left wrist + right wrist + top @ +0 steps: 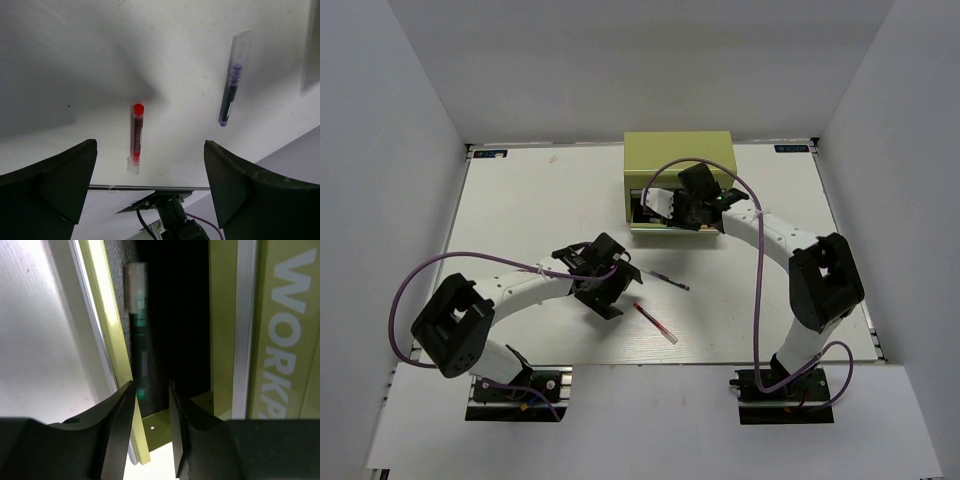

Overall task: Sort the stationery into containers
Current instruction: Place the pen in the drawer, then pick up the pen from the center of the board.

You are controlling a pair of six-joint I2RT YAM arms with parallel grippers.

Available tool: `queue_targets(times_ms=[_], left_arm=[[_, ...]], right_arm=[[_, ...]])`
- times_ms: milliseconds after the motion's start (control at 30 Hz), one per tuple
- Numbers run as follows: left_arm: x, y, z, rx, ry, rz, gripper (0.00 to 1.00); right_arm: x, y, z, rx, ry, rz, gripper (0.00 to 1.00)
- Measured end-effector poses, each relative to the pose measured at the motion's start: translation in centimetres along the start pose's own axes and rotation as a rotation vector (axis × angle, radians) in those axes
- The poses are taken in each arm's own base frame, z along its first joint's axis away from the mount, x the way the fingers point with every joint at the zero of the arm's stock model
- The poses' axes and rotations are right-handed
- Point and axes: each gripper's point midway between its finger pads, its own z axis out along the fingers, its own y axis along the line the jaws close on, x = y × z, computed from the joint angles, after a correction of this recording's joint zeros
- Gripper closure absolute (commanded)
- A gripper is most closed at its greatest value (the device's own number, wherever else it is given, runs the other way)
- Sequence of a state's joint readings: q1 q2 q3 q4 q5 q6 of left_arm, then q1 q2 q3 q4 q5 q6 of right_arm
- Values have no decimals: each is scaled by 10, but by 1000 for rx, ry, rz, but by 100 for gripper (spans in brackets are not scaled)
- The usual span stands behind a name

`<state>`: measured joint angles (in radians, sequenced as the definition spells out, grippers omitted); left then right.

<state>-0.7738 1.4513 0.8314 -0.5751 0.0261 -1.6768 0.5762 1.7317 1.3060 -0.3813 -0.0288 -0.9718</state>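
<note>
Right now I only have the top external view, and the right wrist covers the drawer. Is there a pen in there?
Observer: Yes. The right wrist view shows a green pen lying along the front wall of the open drawer in the green box.
Operator: Is the right gripper clamped on it?
Observer: No. The right gripper has its fingers apart, wider than the pen.
Operator: And the left side?
Observer: The left gripper is wide open above the table. The red pen lies untouched roughly midway between its fingers.
</note>
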Motion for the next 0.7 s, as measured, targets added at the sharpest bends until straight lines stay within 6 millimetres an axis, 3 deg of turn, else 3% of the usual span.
queue_targets(times_ms=[167,333,467,600,633,700], left_arm=[[6,4,3,-20,25,-2,13],[14,12,18,-122,47,-15,21],[23,-2,23,-176,50,-1,26],[34,-14,26,-204,53,22,33],[37,-15,28,-217,54,29,40],[42,-10,35,-252,62,40,42]], right_arm=[[-6,-3,-12,-4,-33,32,60],[-24,-5,-43,-2,-120,101,60],[-33,-6,-68,26,-192,160,60],[-26,4,-73,18,-208,226,60],[-23,8,-72,11,-205,242,59],[-16,15,-71,2,-198,264,59]])
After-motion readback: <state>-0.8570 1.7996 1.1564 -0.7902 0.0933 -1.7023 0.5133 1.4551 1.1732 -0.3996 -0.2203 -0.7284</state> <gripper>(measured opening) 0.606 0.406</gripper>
